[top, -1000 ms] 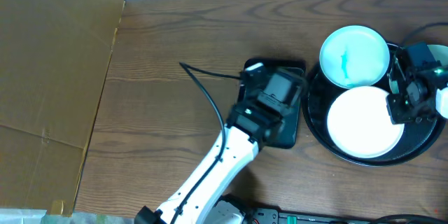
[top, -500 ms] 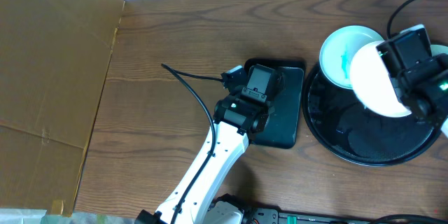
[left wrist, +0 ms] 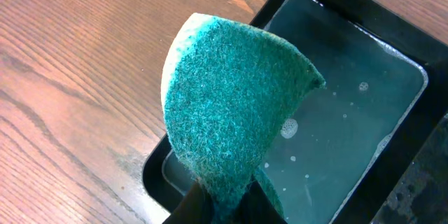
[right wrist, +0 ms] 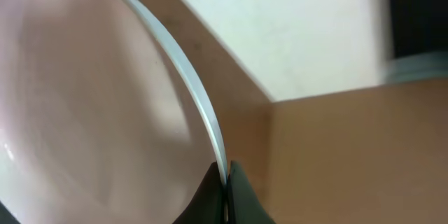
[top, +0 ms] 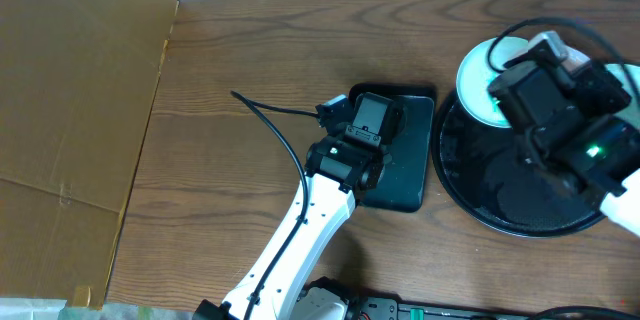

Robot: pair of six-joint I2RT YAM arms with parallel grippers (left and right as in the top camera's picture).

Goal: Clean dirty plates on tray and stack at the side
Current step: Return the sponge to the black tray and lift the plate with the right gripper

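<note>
Two firm holds observed.
Right gripper [right wrist: 225, 180] pinched a plate [right wrist: 84, 105] rim over the tray [top: 478, 175]; left gripper [left wrist: 222, 199] clamped a sponge [left wrist: 231, 105] left of it.

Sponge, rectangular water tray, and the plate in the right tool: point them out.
sponge [left wrist: 231, 119]: left wrist view, middle of its green face.
rectangular tray [top: 418, 160]: overhead view, bare right part.
plate [right wrist: 84, 105]: right wrist view, broad face left of the rim.

The right arm [top: 560, 125] hides part of the tray [top: 475, 188].
</note>
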